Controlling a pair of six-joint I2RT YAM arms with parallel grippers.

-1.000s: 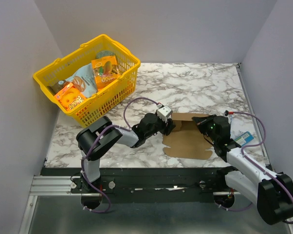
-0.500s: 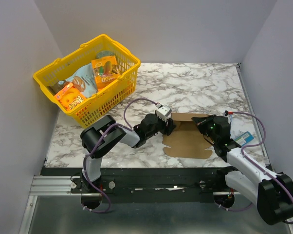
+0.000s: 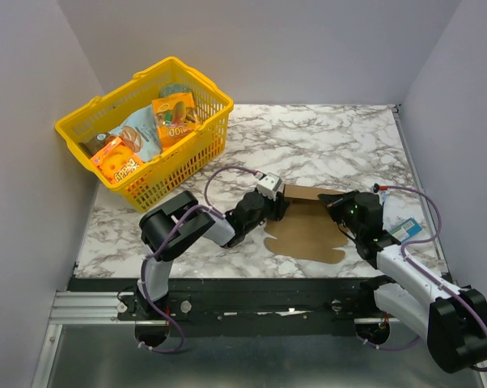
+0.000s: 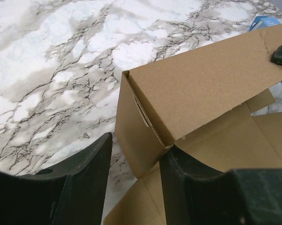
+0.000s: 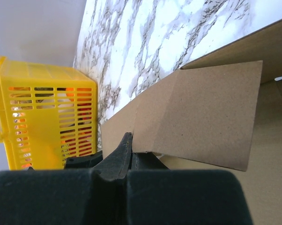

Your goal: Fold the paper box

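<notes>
The paper box [image 3: 308, 233] is a brown cardboard sheet lying on the marble table, its back panel [image 3: 312, 194] raised. My left gripper [image 3: 279, 208] is at the sheet's left end. In the left wrist view its jaws [image 4: 137, 145] are open and straddle an upright side flap [image 4: 136, 140], which touches the right finger [image 4: 188, 183]. My right gripper [image 3: 339, 212] is at the sheet's right end. In the right wrist view it [image 5: 129, 140] is shut on the edge of a raised flap [image 5: 202, 117].
A yellow basket [image 3: 183, 166] with printed snack packs stands at the back left, close to my left arm. A small blue packet [image 3: 407, 229] lies to the right of my right gripper. It also shows in the left wrist view [image 4: 263, 21]. Walls close in on three sides.
My left gripper has moved a little back with the sheet's left end. The back panel stands more upright and the sheet has slid slightly left. My right gripper has barely moved.
</notes>
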